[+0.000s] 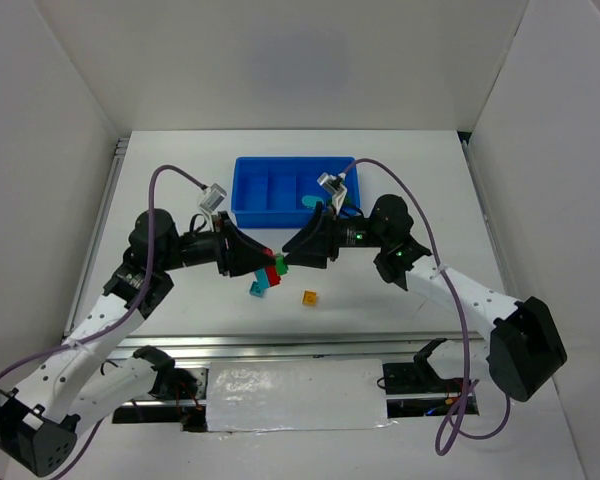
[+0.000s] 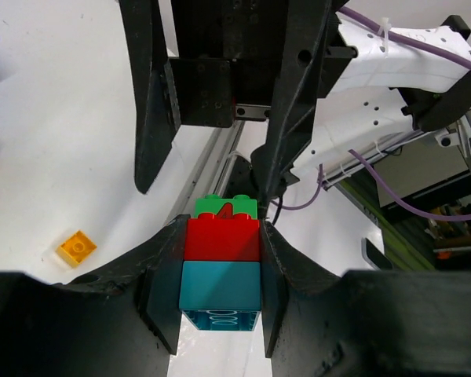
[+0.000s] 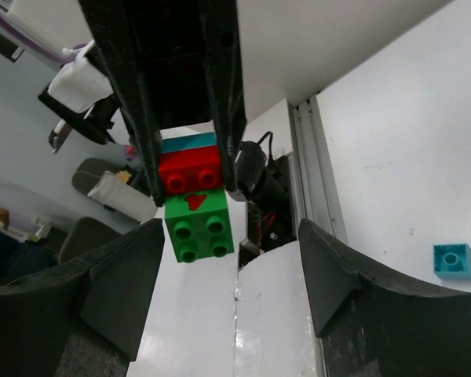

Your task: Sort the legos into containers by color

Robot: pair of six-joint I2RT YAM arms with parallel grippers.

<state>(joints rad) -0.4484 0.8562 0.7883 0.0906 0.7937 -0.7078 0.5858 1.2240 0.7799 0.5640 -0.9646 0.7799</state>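
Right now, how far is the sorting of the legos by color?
Done: one teal piece seems to lie in the blue tray. In hand: the left gripper clamps a teal-red-green stack, the right gripper open at its green end. Left: splitting it, plus the yellow brick and teal brick.

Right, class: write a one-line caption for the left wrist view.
Left end effector grips a teal-red-green brick stack; a yellow brick lies apart.

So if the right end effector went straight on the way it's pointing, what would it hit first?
Most likely the green brick, the end of the stack clamped in the left end effector. It faces the open right end effector head on; the gap is unclear.
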